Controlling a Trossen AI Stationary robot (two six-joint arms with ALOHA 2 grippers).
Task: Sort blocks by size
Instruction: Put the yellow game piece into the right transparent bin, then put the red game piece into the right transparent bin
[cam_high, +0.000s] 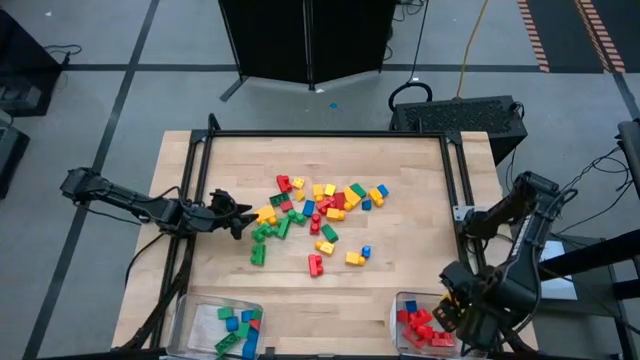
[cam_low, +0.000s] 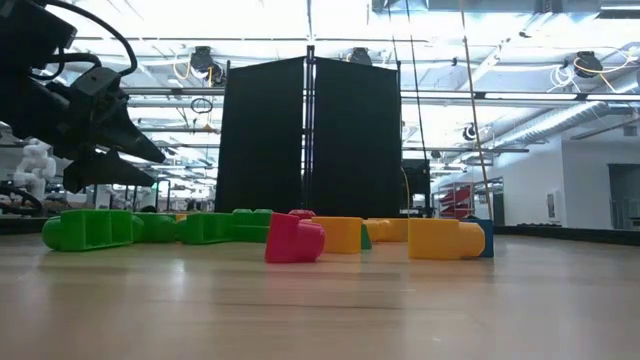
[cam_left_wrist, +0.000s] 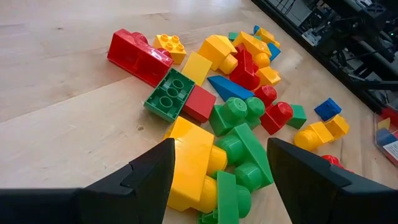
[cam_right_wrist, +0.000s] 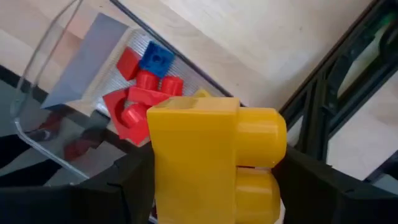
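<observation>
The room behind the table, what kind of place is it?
Probably a robot lab or workshop: bare pipes and lights overhead, a black divider screen, and cables on a grey floor.

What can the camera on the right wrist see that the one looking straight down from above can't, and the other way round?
Only the right wrist view shows the yellow block held between the right gripper's fingers, above the clear bin.

Only the high view shows the whole table, the pile of loose blocks, the left gripper open at the pile's left edge, and a second bin with green and blue blocks.

Both show the right bin holding mostly red blocks.
</observation>
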